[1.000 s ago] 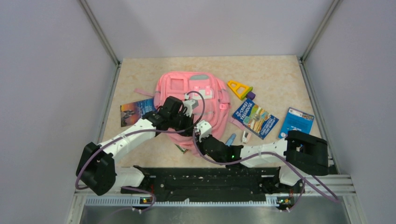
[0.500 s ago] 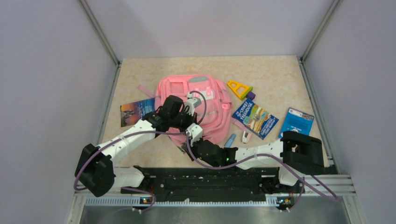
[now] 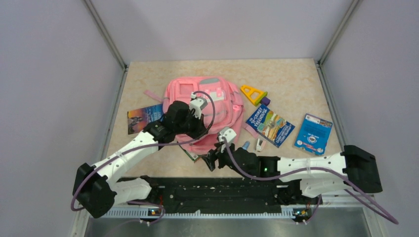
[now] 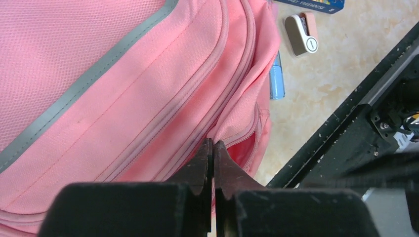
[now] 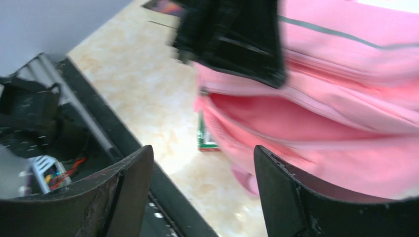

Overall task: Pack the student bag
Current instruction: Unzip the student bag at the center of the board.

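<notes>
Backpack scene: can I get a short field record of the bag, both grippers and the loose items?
backpack: pink, near-side compartment gaping
left gripper: shut on the backpack's zip edge
right gripper: open, empty, facing the opening
right of backpack: yellow triangle, blue book, blue booklet, pen
left of backpack: dark booklet

- Any words you can read?
- "STOREY TREEHOUSE", in white on the blue book [image 4: 311, 4] at the top edge of the left wrist view.
- And the light blue booklet [image 3: 313, 134]?
- Print too small.
</notes>
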